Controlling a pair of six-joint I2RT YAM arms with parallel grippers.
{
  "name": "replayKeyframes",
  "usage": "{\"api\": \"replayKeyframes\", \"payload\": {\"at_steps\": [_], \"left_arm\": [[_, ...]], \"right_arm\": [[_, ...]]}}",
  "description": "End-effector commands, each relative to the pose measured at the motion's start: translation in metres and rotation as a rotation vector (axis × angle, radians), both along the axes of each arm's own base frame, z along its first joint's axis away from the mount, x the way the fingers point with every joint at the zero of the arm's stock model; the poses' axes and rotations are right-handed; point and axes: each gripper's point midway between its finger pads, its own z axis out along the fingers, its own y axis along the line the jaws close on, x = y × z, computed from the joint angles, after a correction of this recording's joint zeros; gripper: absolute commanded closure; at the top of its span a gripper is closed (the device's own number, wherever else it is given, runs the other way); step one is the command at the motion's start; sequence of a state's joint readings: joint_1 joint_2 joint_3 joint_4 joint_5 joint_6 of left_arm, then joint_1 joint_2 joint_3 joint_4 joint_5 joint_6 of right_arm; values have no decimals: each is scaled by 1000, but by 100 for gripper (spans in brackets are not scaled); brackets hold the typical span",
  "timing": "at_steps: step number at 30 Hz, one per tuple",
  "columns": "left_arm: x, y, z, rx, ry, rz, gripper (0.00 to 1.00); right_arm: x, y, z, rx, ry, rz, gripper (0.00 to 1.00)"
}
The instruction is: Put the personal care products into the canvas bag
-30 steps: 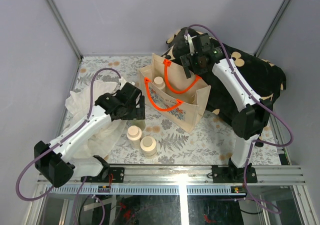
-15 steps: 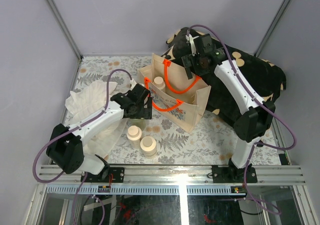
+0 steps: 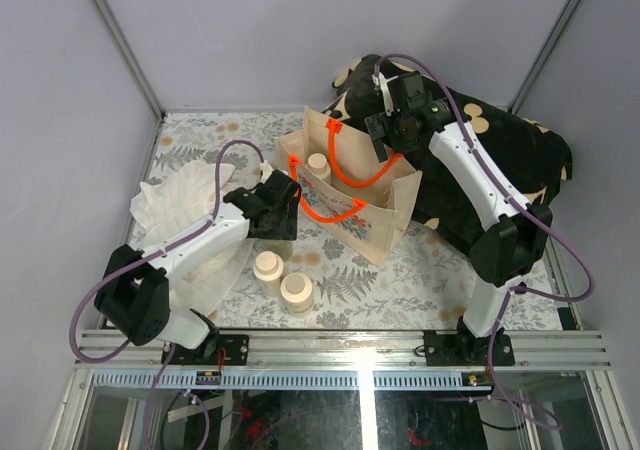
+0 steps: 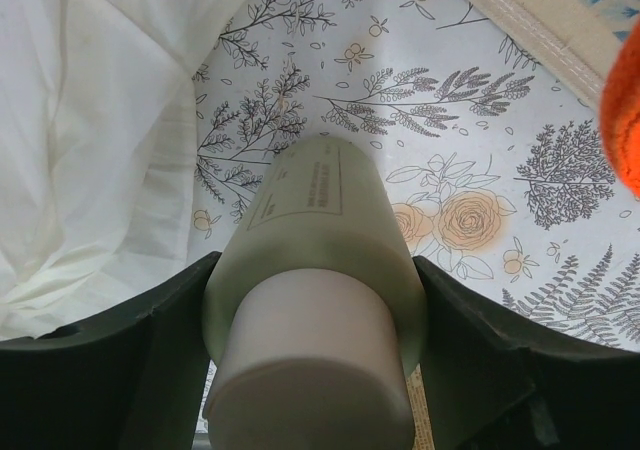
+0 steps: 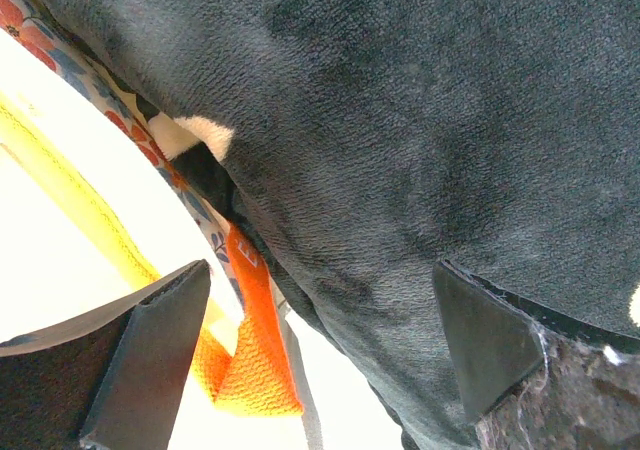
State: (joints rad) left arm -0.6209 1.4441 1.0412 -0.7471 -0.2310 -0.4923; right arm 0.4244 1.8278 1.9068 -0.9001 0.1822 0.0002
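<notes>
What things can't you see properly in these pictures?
Top view: the left end effector mostly covers the pale green bottle.
Left wrist view: that bottle's label print is too blurry to read, and the bottom edge cuts off its cap.
Top view: the canvas bag walls hide the lower body of the bottle inside; only its cap and upper body show.
Right wrist view: the black cloth fills most of the picture.
</notes>
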Motion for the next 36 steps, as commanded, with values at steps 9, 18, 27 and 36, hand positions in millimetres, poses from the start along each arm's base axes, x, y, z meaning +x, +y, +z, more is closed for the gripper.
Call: {"api": "replayKeyframes", "payload": {"at_steps": [9, 18, 27, 36], "left_arm": [[19, -33, 110, -188, -151, -70, 100], [28, -64, 240, -433, -352, -142, 100], [45, -80, 331, -512, -586, -271, 100], [106, -123, 313, -465, -624, -343, 100]], "right_arm": [[-2, -10, 15, -24, -50, -1, 0], [4, 3, 15, 21, -50, 19, 0], [4, 2, 13, 16, -46, 17, 0], [3, -5, 22, 1, -64, -17, 0]]}}
